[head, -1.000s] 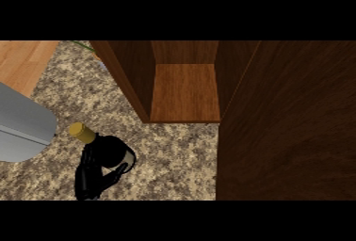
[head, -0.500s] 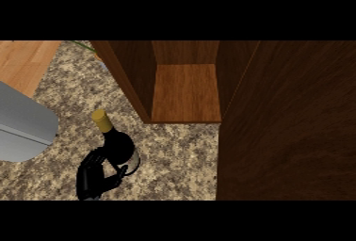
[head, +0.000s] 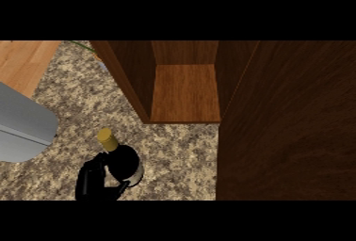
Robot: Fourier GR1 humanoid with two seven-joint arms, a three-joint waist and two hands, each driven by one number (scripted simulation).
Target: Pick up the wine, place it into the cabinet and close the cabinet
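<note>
At the left edge we see a grey object [head: 21, 124] on the speckled counter [head: 181, 155]. Just right of it, in the lower left of the frame, our left hand [head: 89, 182] curls round the dark wine bottle [head: 125, 161], whose yellow top [head: 106, 137] tilts toward the upper left. Right of that, at upper centre, the cabinet [head: 184, 92] stands open well apart from the bottle, its dark door [head: 288, 122] filling the frame's right side.

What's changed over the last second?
The left hand, curled round the wine bottle, has carried it rightward, toward the open cabinet. The hold is unchanged. The cabinet, its door and the counter stayed put.
</note>
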